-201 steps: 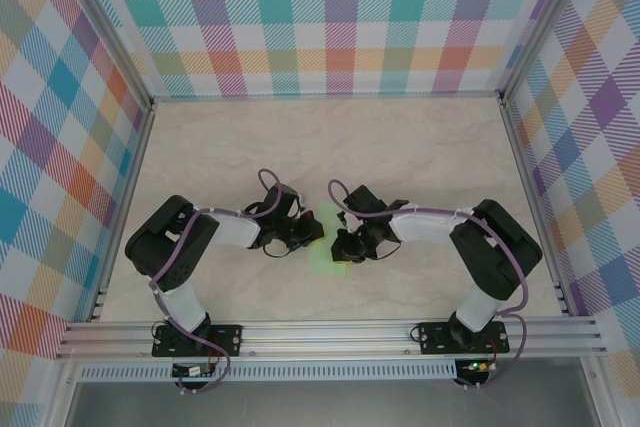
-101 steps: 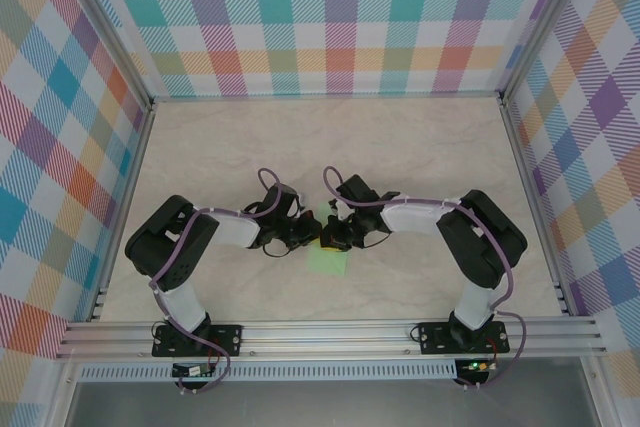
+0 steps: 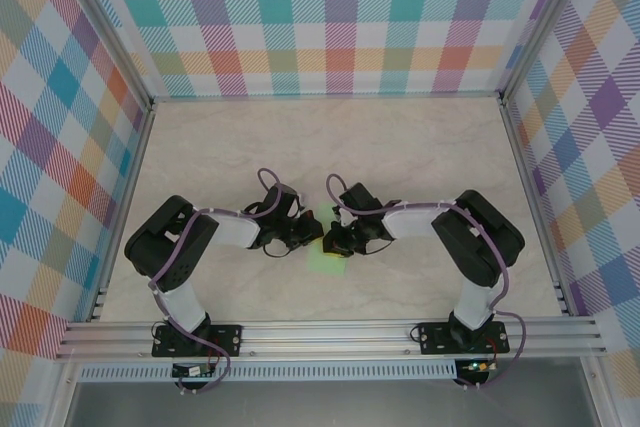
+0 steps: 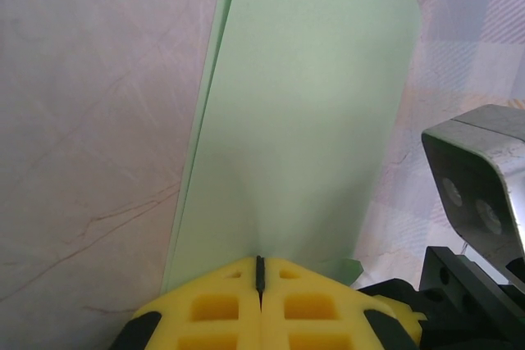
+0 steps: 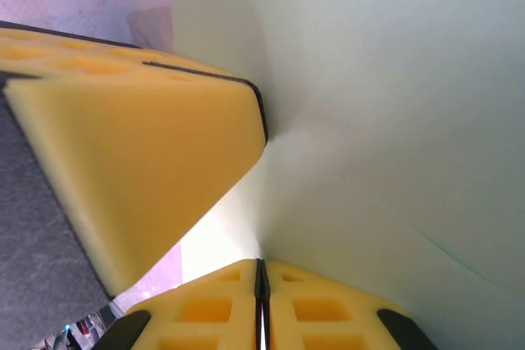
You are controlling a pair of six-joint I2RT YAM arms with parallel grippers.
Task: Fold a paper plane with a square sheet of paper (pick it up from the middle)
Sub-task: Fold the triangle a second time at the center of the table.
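Swinging inward since a second ago, the right arm [image 3: 420,219] now sits tight against its partner at the middle of the table [image 3: 430,147]. Left gripper [image 4: 260,272] is shut and pressing down on the square sheet of paper [image 4: 303,120] — steadying its doubled layers, I'd say — while just beside it the right gripper [image 5: 261,280] is sliding over the same sheet, likely to press a crease.

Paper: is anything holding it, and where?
Yes. The left gripper and right gripper each press down on top of the paper, close together.
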